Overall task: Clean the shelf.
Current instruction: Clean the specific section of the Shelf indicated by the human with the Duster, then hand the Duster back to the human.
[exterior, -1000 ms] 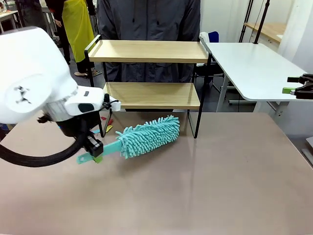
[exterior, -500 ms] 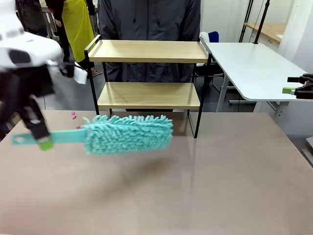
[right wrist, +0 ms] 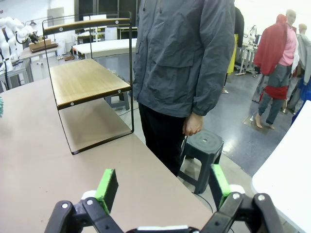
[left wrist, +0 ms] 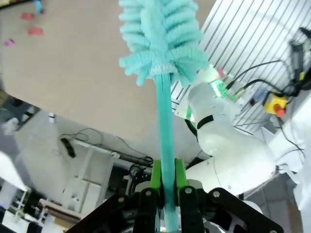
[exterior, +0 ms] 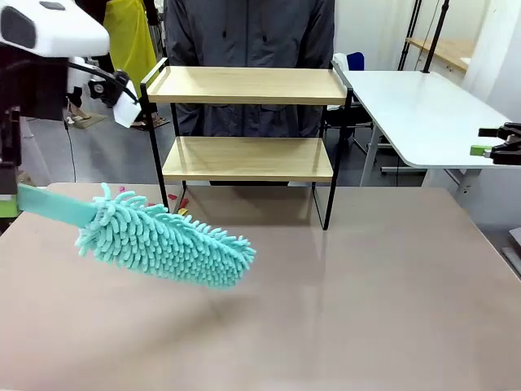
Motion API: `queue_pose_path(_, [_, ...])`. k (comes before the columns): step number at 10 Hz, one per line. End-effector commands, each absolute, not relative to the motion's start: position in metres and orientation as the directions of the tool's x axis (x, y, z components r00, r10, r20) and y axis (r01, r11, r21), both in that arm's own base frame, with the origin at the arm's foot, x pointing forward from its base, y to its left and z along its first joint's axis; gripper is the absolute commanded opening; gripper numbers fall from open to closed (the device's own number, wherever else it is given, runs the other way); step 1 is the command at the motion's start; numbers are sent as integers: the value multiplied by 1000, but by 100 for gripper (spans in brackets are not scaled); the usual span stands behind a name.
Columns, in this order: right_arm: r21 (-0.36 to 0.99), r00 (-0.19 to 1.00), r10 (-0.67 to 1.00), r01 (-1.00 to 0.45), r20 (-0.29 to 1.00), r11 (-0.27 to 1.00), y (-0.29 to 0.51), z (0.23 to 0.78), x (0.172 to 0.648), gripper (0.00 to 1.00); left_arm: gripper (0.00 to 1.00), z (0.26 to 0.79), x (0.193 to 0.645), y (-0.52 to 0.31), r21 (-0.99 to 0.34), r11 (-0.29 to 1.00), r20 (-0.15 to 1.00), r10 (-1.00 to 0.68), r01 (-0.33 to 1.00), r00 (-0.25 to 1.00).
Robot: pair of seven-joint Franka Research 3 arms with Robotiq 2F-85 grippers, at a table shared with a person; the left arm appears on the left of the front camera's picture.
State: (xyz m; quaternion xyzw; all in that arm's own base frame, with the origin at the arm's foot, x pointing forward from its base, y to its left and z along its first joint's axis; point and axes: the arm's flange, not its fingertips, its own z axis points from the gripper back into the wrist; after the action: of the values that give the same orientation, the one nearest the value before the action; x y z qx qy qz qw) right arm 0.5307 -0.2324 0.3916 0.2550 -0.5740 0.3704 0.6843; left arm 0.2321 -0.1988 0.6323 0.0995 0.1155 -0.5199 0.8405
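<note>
The shelf point(exterior: 244, 122) stands upper centre in the front view, at the far edge of the brown table point(exterior: 366, 309), with both wooden boards bare. A person point(exterior: 248, 32) in a grey jacket stands right behind it.

The left gripper point(left wrist: 165, 182) is clamped on the teal handle of a duster point(exterior: 163, 244). In its wrist view the handle rises from between the green pads to the fluffy head at the top of the frame. In the front view the duster sits at middle left. Its handle enters from the left edge and its head slopes down to the right, below and left of the lower board, with a shadow on the table under it.

The right gripper point(right wrist: 163, 182) has its pads wide apart with nothing between them. In its wrist view the shelf is at upper left and the person at centre. In the front view it sits at the right edge, by a white table point(exterior: 423, 114).
</note>
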Motion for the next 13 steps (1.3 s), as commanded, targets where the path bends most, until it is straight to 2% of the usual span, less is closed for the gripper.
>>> queue_pose_path(1, [-73,85,228,-792,970,606,-230,397,532,100,13,636,223,-180,24,487,-218,-850,873,480])
queue_pose_path(13, [-73,85,228,-792,970,606,-230,397,532,100,13,636,223,-180,24,487,-218,-850,873,480])
